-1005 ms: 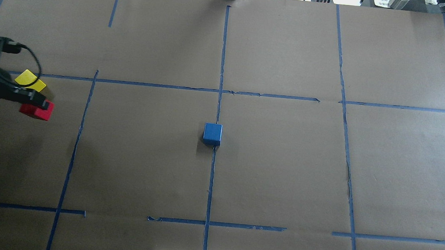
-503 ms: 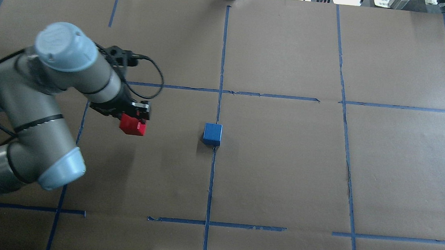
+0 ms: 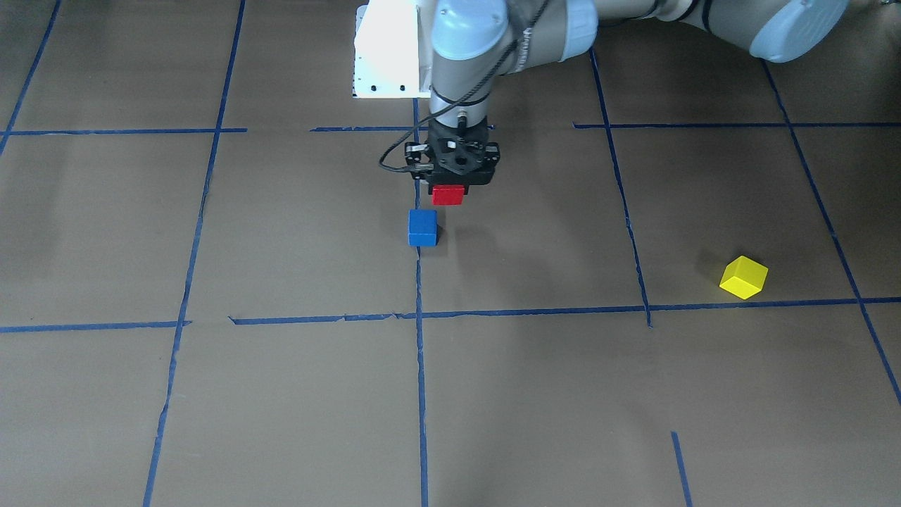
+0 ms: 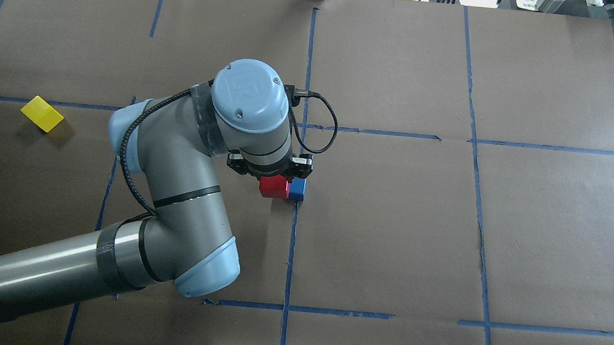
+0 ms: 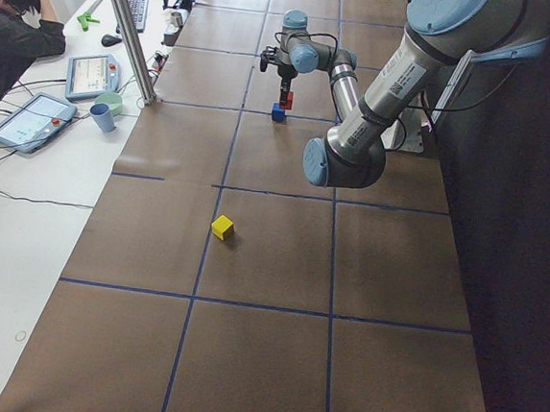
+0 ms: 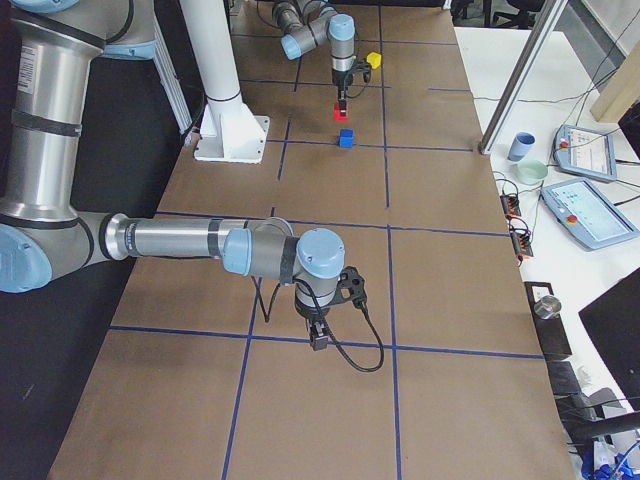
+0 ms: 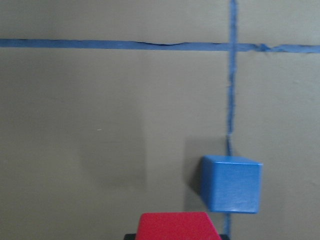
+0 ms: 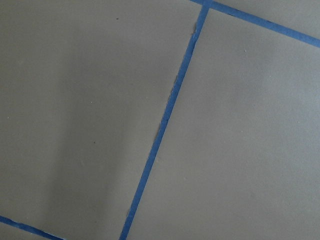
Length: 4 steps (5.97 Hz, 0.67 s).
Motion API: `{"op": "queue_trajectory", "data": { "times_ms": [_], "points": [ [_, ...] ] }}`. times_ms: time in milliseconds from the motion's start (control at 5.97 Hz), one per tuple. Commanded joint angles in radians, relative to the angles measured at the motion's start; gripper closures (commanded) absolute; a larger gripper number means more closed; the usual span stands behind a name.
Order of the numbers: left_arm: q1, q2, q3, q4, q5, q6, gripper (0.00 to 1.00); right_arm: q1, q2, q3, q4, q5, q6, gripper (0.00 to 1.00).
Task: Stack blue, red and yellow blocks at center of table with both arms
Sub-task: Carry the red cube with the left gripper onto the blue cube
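The blue block (image 3: 422, 227) sits on the brown paper at the table's centre, on the middle tape line; it also shows in the overhead view (image 4: 298, 190) and the left wrist view (image 7: 231, 184). My left gripper (image 3: 448, 189) is shut on the red block (image 3: 448, 195) and holds it in the air, just beside and above the blue block, toward my base. The yellow block (image 3: 743, 277) lies alone far off on my left side (image 4: 41, 113). My right gripper (image 6: 319, 340) shows only in the exterior right view, low over bare paper; I cannot tell whether it is open or shut.
The white base plate (image 3: 389, 49) is at my edge of the table. My left arm's elbow (image 4: 204, 269) hangs over the table's near left part. A side desk with tablets (image 5: 32, 117) and a cup is beyond the far edge.
My left arm has swung from the far left, next to the yellow block, to the centre, carrying the red block up beside the blue block. The blue and yellow blocks have not moved.
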Motion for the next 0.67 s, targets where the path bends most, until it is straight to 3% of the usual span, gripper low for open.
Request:
{"op": "queue_trajectory", "data": {
  "times_ms": [0, 503],
  "points": [
    [0.015, -0.059, 0.1, -0.053, 0.026, -0.008, 0.95, 0.0, 0.0, 0.0, 0.0, 0.001, 0.0, 0.0],
    [0.018, -0.062, 0.152, -0.081, 0.023, 0.0, 0.95, 0.0, 0.0, 0.0, 0.0, -0.001, 0.0, 0.0]
  ]
}}
